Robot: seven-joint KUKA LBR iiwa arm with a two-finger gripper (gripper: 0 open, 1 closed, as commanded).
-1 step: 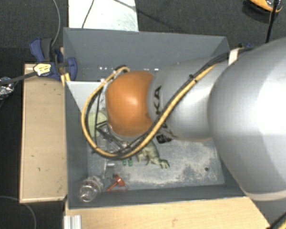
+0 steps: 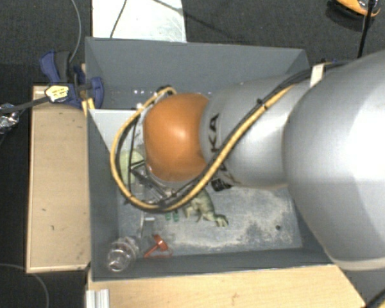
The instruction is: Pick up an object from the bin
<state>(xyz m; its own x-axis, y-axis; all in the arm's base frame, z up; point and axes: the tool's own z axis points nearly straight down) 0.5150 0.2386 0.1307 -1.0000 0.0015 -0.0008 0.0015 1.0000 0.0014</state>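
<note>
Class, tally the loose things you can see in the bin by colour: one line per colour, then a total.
Green: at least 2, toy animal figure and a pale thing behind the cable loop
Red: 1, small piece
Clear: 1, see-through round thing
Total: at least 4 in plain sight; the arm covers much of the bin, so more may lie beneath.

A robot lab: big arm [image 2: 308, 133], grey bin [image 2: 102, 191], loose cables [image 2: 70, 11].

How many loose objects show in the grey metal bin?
At least 4: green plastic dinosaur mid-floor; clear round container in lower-left corner; small red piece beside it; pale green thing behind the cable loop. The arm may hide more.
</note>
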